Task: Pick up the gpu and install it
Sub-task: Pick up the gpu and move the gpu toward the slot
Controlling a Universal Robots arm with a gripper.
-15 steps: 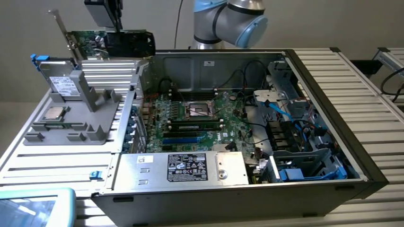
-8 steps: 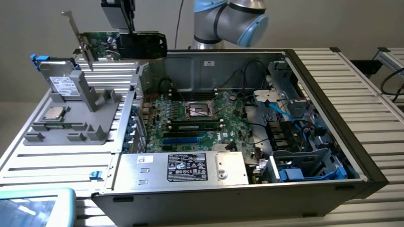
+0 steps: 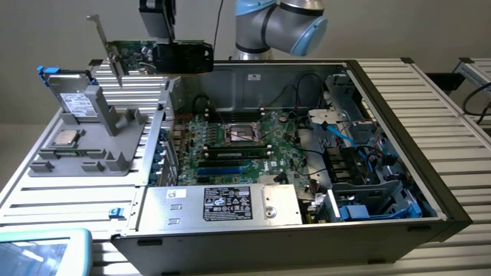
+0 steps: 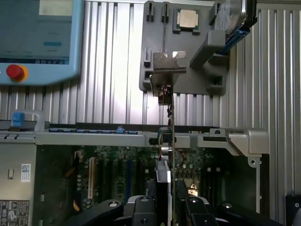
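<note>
place: robotics lab bench | evidence: industrial robot arm (image 3: 280, 23) behind an opened PC tower (image 3: 307, 241), motherboard (image 3: 238, 144) exposed | slatted aluminium table (image 3: 69, 190) | grey parts fixture (image 3: 100, 155) | teach pendant (image 4: 37, 42) with red stop button (image 4: 15, 71) | plain walls

The flat rectangular gpu (image 3: 138, 52) has a green circuit-board face, a black cover and a silver end bracket; the gripper (image 4: 171, 207) is black. The moulded plastic holder (image 3: 115, 155) is plain grey, its upright hard drive (image 3: 77, 100) silver with blue tabs, its small square CPU chip (image 3: 65, 138) silver. The ribbed aluminium table (image 3: 61, 195) is silver with parallel grooves, the motherboard (image 3: 272, 146) green, and the pale blue teach pendant (image 4: 77, 37) bears a red button (image 4: 15, 71) ringed in yellow.
</note>
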